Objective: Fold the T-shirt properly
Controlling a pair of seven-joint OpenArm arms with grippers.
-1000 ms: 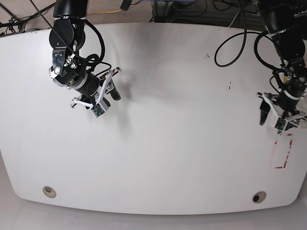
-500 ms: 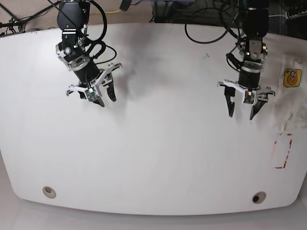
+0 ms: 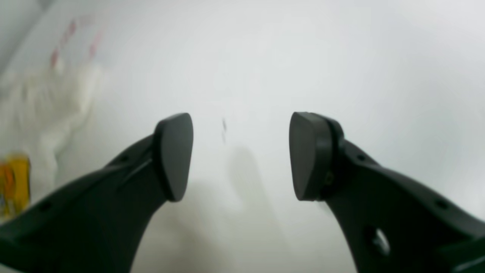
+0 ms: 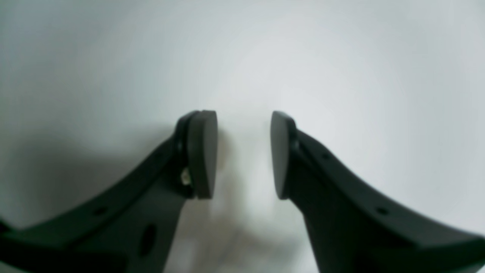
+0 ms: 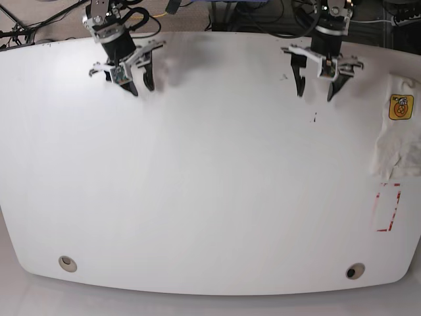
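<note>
The T-shirt (image 5: 398,128) is seen bunched at the side edge of the desk (image 5: 210,197), on the left arm's side, partly running out of the base view. Both end effectors are held open and empty above bare desk: the left end effector (image 5: 318,80) is near the shirt, the right end effector (image 5: 139,80) is well apart from it. If the crumpled cloth is pinched blindly, several layers could be caught together, or the shirt could be dragged off the edge.
</note>
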